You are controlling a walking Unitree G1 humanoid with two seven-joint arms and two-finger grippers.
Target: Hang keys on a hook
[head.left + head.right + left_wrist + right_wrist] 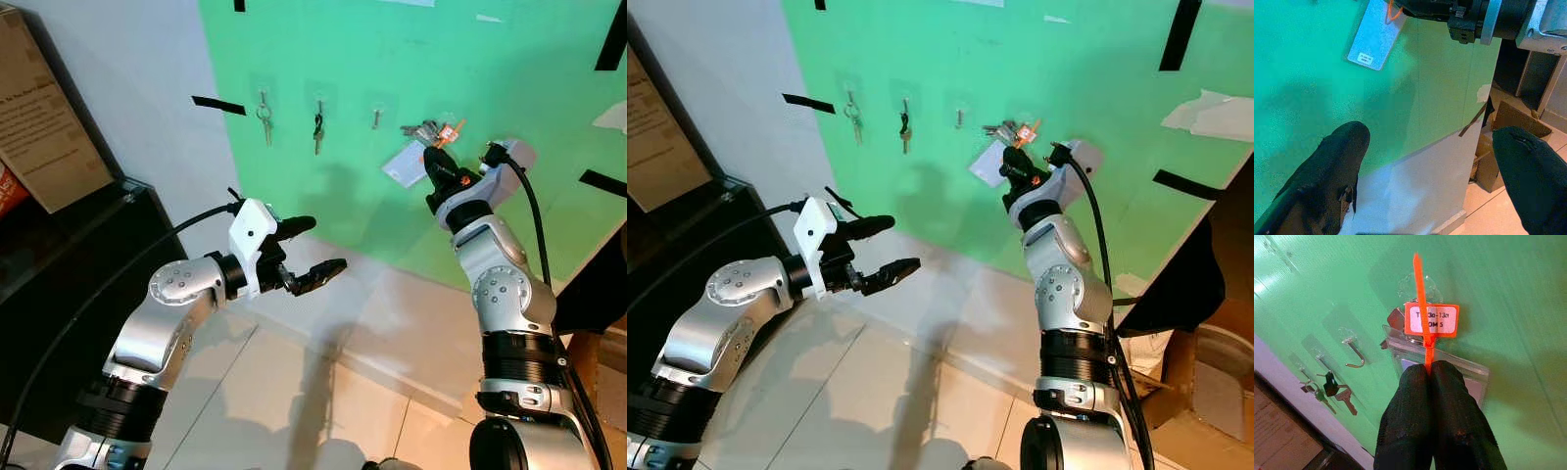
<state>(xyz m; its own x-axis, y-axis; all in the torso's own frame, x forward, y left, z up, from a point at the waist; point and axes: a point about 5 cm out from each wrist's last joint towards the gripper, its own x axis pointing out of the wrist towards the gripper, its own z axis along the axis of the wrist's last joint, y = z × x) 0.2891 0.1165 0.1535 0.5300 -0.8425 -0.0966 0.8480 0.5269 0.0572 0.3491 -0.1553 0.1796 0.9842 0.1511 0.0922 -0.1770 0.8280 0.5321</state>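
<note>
right gripper (pixel 1428 377) — fingers pinched on the orange tie of the keys (pixel 423 129) | keys at the board (pixel 411 59), just beyond the fingertips, touching a clear hook (pixel 1418 284) | left gripper (pixel 312 250) — fingers spread, empty, well below the board's hooks

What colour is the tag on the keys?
Orange tag with a white label, clearest in the right wrist view.

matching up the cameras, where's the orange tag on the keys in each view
Left eye view: the orange tag sits upper right, at the right pincer tips, against the green board.
Right eye view: upper centre, same spot.
Left wrist view: just an orange loop at the top edge.
Right wrist view: centre, strap pinched by the fingertips.
Shared landmark: the clear card holder.
</note>
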